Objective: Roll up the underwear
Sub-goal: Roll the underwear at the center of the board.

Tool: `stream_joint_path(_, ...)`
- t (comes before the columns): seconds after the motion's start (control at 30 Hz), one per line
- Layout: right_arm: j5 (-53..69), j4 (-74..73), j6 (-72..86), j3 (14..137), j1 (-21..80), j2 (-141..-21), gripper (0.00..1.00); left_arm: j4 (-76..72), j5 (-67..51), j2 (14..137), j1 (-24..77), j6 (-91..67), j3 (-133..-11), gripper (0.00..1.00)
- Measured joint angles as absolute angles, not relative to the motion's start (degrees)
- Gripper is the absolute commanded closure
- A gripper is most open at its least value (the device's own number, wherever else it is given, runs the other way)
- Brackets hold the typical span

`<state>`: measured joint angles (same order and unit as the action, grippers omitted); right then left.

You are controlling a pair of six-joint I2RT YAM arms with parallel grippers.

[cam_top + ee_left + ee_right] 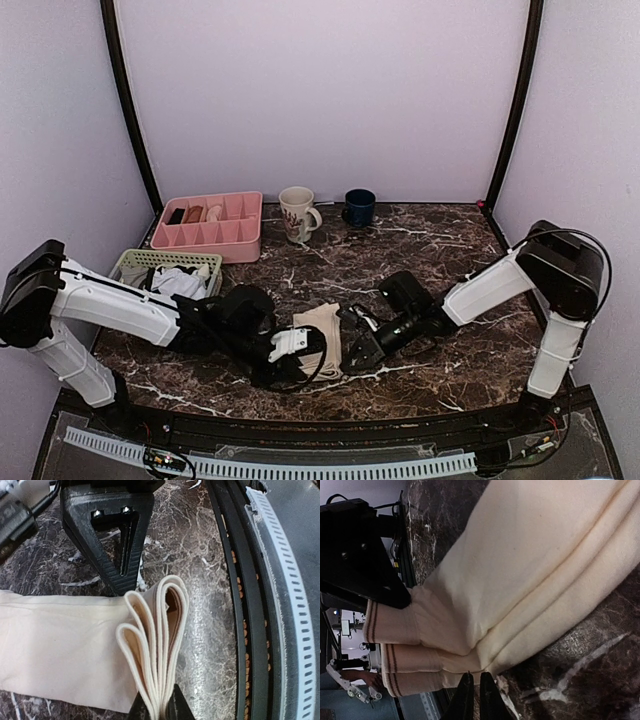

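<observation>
Where overhead hides folds, wrist shows underwear (60,645) looped.

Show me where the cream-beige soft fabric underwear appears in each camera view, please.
Top external: cream-beige fabric underwear lies at the centre, near the front edge.
Left wrist: lower left to centre, its folded end standing in loops.
Right wrist: fills the middle and upper right.
Shared landmark: dark white-veined marble tabletop.

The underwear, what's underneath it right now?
The underwear lies on the dark marble table, which shows all around it. Its near end is folded into layers. Anything directly beneath the fabric is covered, so I cannot tell.
</observation>
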<state>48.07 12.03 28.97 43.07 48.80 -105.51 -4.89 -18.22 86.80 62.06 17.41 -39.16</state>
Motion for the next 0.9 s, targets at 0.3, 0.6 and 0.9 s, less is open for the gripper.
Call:
stream_joint_path(0.3, 46.61, 12.62, 28.95, 33.43, 49.47, -83.99, 0.93, 7.99, -41.69, 100.57, 54.04, 15.7, -52.97, 0.98)
stream_joint_path(0.6, 46.48, 11.75, 28.97, 31.42, 55.09, -75.9, 0.93, 18.96, -55.51, 113.16, 49.6, 16.95, -60.86, 0.96)
stream_joint_path(0.9, 46.5, 10.2, 28.97, 34.33, 61.69, -80.58, 0.93, 23.99, -61.91, 120.29, 47.66, 16.88, -65.95, 0.92)
